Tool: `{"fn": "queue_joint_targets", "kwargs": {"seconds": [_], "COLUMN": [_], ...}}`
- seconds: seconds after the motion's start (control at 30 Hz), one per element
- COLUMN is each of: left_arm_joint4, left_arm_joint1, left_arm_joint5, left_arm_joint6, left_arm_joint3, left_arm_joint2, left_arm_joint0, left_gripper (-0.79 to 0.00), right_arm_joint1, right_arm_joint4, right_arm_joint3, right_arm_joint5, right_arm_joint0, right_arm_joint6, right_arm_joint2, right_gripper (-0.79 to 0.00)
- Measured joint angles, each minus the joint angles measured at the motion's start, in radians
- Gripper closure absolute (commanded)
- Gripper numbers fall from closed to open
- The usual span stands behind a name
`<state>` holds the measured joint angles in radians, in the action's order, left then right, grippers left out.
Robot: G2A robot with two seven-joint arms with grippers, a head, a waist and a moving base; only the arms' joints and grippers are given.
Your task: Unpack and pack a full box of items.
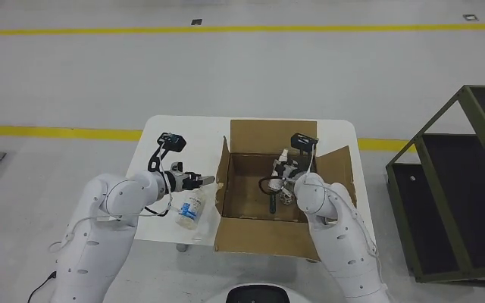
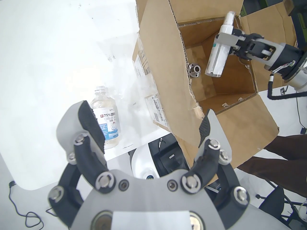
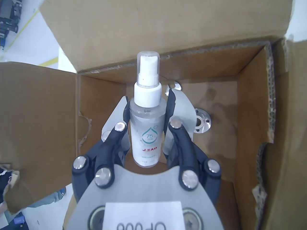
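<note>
Cardboard box (image 1: pixel 261 136) open on the white table (image 1: pixel 182 136), spray bottle (image 3: pixel 146 130) held over its inside.
Right gripper (image 3: pixel 148 100) fingers are clamped on the bottle's body, its cap past their tips. Left gripper (image 2: pixel 146 111), fingers spread, hovers near a clear bottle (image 2: pixel 108 120) lying beside the box.

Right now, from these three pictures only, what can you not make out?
Right wrist view: box floor beneath the spray bottle, hidden by it and the right gripper.
Left wrist view: part of the metal flange, behind the box flap.
Left wrist view: one side of the clear bottle on the table, behind the left gripper.
Top view: box contents, too small, partly under the right arm.
</note>
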<state>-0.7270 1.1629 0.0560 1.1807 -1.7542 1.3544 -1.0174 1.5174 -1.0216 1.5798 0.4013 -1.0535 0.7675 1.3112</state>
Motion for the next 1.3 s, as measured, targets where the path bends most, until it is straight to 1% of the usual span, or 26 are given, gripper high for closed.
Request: {"fn": "queue_joint_targets", "kwargs": {"seconds": [0.13,0.27,0.37,0.43,0.5,0.57,0.67,0.77,0.83,0.97,1.07,1.23,1.3], "left_arm_joint4": [0.0,0.0,0.0,0.0,0.0,0.0,0.0,0.0,0.0,0.0,0.0,0.0,0.0], "left_arm_joint1": [0.0,0.0,0.0,0.0,0.0,0.0,0.0,0.0,0.0,0.0,0.0,0.0,0.0], "left_arm_joint5": [0.0,0.0,0.0,0.0,0.0,0.0,0.0,0.0,0.0,0.0,0.0,0.0,0.0], "left_arm_joint6": [0.0,0.0,0.0,0.0,0.0,0.0,0.0,0.0,0.0,0.0,0.0,0.0,0.0], "left_arm_joint3": [0.0,0.0,0.0,0.0,0.0,0.0,0.0,0.0,0.0,0.0,0.0,0.0,0.0], "left_arm_joint2": [0.0,0.0,0.0,0.0,0.0,0.0,0.0,0.0,0.0,0.0,0.0,0.0,0.0], "left_arm_joint0": [0.0,0.0,0.0,0.0,0.0,0.0,0.0,0.0,0.0,0.0,0.0,0.0,0.0], "left_gripper": [-0.785,-0.785,-0.785,-0.785,-0.785,-0.785,-0.785,-0.785,-0.785,-0.785,-0.785,-0.785,-0.785], "right_arm_joint1": [-0.014,-0.034,-0.049,-0.058,-0.069,-0.078,-0.089,-0.095,-0.097,-0.097,-0.098,-0.101,-0.103], "right_arm_joint4": [0.052,0.054,-0.016,-0.08,-0.147,-0.198,-0.257,-0.295,-0.312,-0.347,-0.336,-0.359,-0.404], "right_arm_joint3": [0.175,0.379,0.488,0.526,0.544,0.534,0.506,0.452,0.413,0.309,0.241,0.166,0.137], "right_arm_joint5": [-0.026,-0.033,-0.024,-0.031,-0.063,-0.108,-0.2,-0.271,-0.306,-0.325,-0.337,-0.336,-0.338], "right_arm_joint0": [-0.023,-0.099,-0.164,-0.204,-0.245,-0.28,-0.327,-0.363,-0.375,-0.384,-0.385,-0.372,-0.367], "right_arm_joint6": [-0.03,-0.029,0.003,0.051,0.123,0.185,0.258,0.294,0.296,0.278,0.26,0.241,0.242], "right_arm_joint2": [0.116,0.277,0.384,0.437,0.488,0.524,0.534,0.505,0.474,0.414,0.39,0.369,0.352], "right_gripper": [0.0,0.0,0.0,0.0,0.0,0.0,0.0,0.0,0.0,0.0,0.0,0.0,0.0]}}
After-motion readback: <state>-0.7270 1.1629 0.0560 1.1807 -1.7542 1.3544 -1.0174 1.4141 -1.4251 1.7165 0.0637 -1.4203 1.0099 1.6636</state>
